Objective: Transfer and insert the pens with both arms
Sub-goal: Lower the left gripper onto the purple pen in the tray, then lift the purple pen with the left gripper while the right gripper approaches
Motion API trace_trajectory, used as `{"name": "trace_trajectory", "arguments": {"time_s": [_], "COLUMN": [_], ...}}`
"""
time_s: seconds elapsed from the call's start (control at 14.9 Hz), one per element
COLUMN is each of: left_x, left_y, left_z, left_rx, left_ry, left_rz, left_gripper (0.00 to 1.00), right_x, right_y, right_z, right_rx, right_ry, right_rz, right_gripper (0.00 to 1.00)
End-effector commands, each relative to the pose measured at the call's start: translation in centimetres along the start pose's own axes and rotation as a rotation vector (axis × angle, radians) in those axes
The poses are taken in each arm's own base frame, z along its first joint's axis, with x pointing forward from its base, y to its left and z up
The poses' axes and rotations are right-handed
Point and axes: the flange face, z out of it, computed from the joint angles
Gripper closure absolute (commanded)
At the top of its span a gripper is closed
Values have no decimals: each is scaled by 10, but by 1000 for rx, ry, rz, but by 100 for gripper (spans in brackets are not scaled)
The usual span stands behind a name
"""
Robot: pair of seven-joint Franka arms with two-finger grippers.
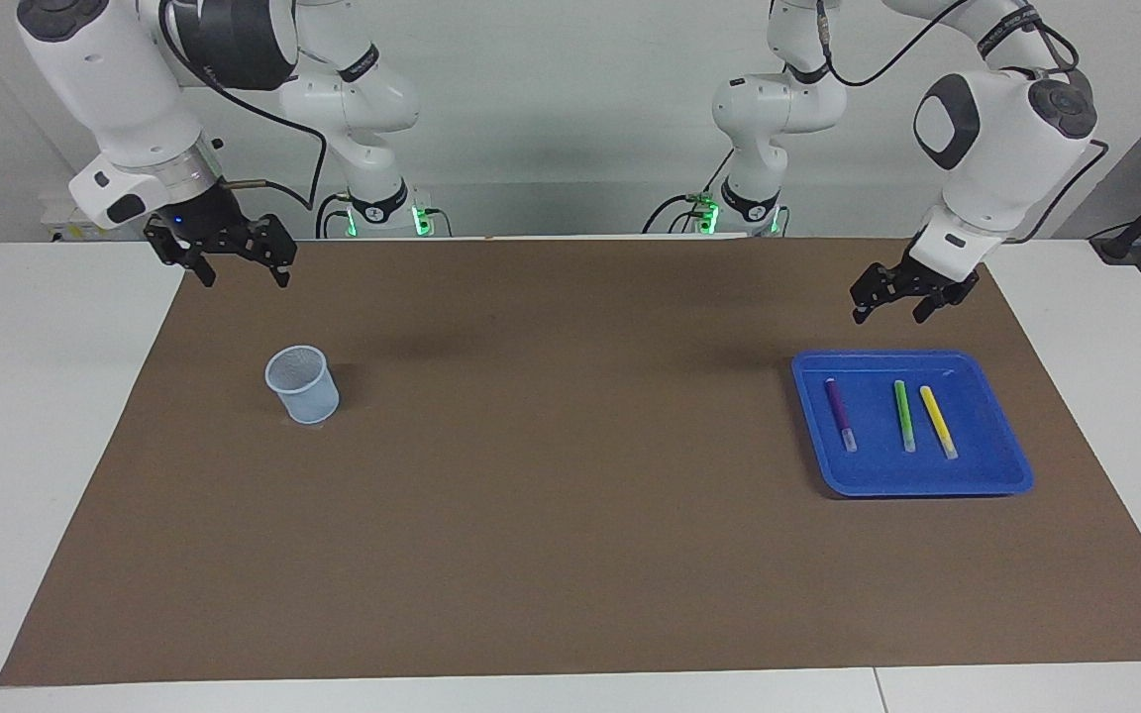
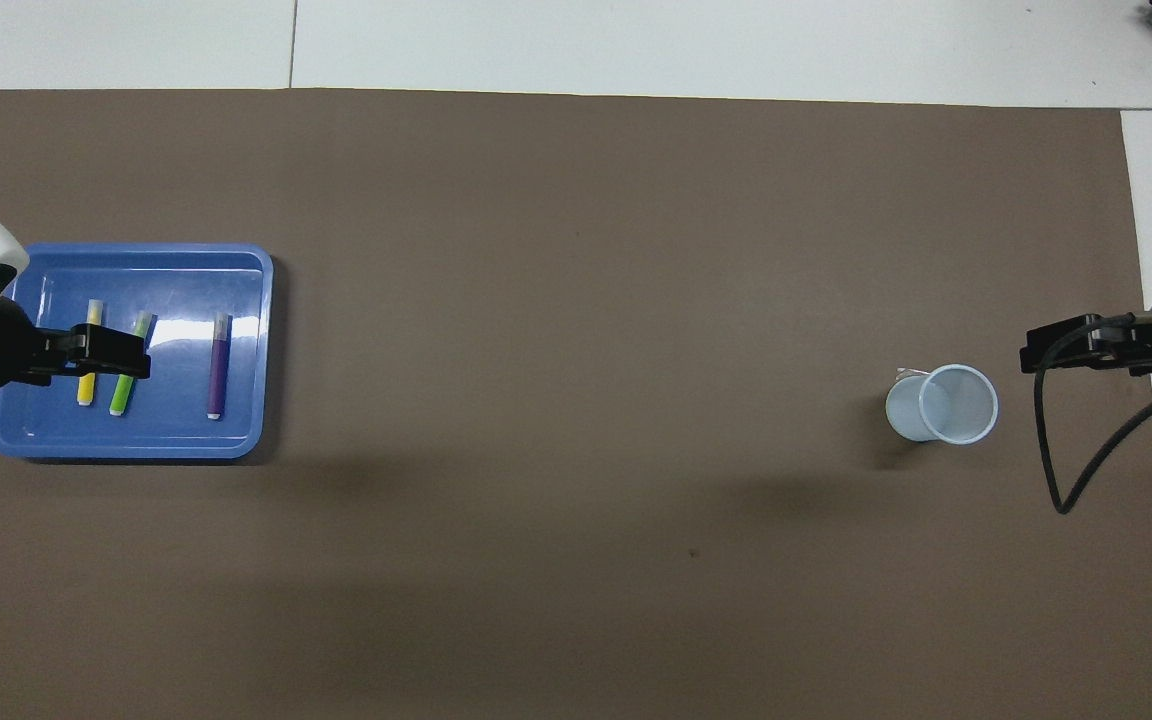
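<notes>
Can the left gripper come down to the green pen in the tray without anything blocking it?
Probably yes. The left gripper hangs open, up in the air at the blue tray, holding nothing. The green pen lies flat and uncovered between the purple pen and the yellow pen, with gaps on both sides.

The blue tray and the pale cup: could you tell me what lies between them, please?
Only bare brown mat between tray and cup, shown in both views.

we see small writing on the dark bands of the arms [image 1: 358, 64], too tiny to read, no other words or numbers
</notes>
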Motion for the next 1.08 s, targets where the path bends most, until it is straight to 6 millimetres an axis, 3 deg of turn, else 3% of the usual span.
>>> {"name": "trace_trajectory", "arguments": {"time_s": [0.0, 0.61, 0.81, 1.01], "left_x": [9, 39, 50, 55], "left_y": [-18, -21, -13, -14], "left_z": [22, 97, 129, 147], "left_rx": [-10, 6, 11, 14], "left_ry": [20, 73, 84, 85], "left_rz": [30, 34, 48, 48], "left_gripper": [0, 1, 3, 4], "right_x": [-2, -2, -2, -2], "right_y": [2, 3, 2, 2], "right_z": [-2, -2, -2, -2], "right_rx": [-6, -5, -6, -6], "right_ry": [18, 18, 18, 18], "right_rz": [-10, -9, -10, -10], "right_gripper": [0, 0, 0, 0]}}
